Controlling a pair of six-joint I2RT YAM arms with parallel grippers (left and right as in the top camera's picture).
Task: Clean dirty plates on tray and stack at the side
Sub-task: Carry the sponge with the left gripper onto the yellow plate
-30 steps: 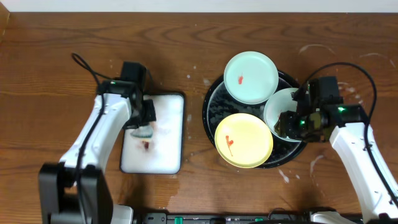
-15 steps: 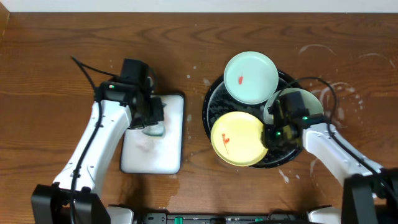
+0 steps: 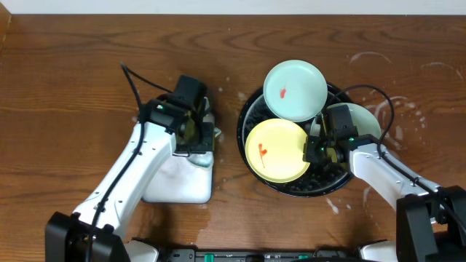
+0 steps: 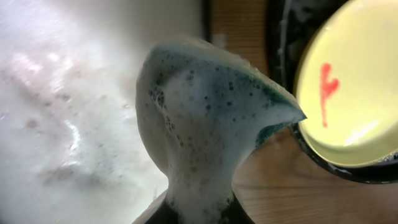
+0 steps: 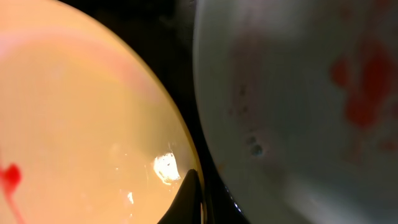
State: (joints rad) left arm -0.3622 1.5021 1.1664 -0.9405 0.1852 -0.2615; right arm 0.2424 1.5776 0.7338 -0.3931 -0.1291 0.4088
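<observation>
Nearest the robot, the white rectangular dish (image 3: 175, 185) is lying on the wooden table (image 3: 73, 73), slick with foam. Over its far right corner the left gripper (image 3: 196, 137) is pinching the foamy green sponge (image 4: 205, 124) at its base, jaws closed tight on it. The sponge is hanging near the black tray (image 3: 298, 189). Inside the tray, the yellow plate (image 3: 275, 151) is sitting at the near left, showing a red smear (image 3: 262, 151). The right gripper (image 3: 313, 151) is resting at that plate's right edge. The wrist view is showing only one dark fingertip (image 5: 189, 196) at the rim, but the jaws are shut. Farther back, the far mint-green plate (image 3: 294, 91) is overlapping the tray's far rim and carrying a red spot (image 3: 282, 92). The right mint-green plate (image 3: 364, 120) is lying at the tray's right side, partly hidden by the right arm (image 3: 393, 171)
</observation>
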